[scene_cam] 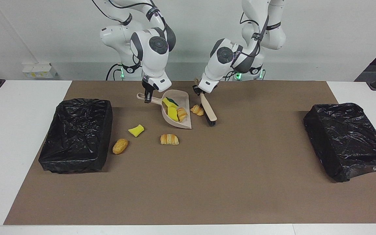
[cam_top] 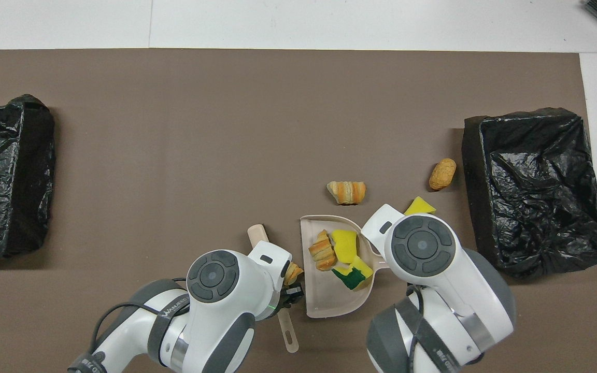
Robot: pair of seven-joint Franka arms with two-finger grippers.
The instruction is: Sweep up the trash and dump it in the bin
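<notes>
Right pincer point(scene_cam: 147, 99) clamping the smooth beige plastic dustpan point(scene_cam: 184, 122) by its handle, spongy yellow chunks point(scene_cam: 172, 113) and flaky croissant bits point(scene_cam: 182, 114) lying inside, left pincer point(scene_cam: 198, 92) gripping the bristled brush point(scene_cam: 208, 112) beside a loose croissant point(scene_cam: 196, 109), three trash pieces point(scene_cam: 169, 139) sitting on the counter point(scene_cam: 207, 169) near a crinkled black-lined bin point(scene_cam: 77, 133).

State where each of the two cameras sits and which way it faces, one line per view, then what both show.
Facing view: high across the table, looking at the robots; both arms show in part, cut off by the top edge, right gripper on the dustpan handle, left gripper holding the brush.
Overhead view: high above the robots' end, looking forward and steeply down; only the wrists and forearms show, rising from the bottom edge.
Shared: dustpan, croissant piece, bread roll, both black-lined bins, seen half a turn apart.
</notes>
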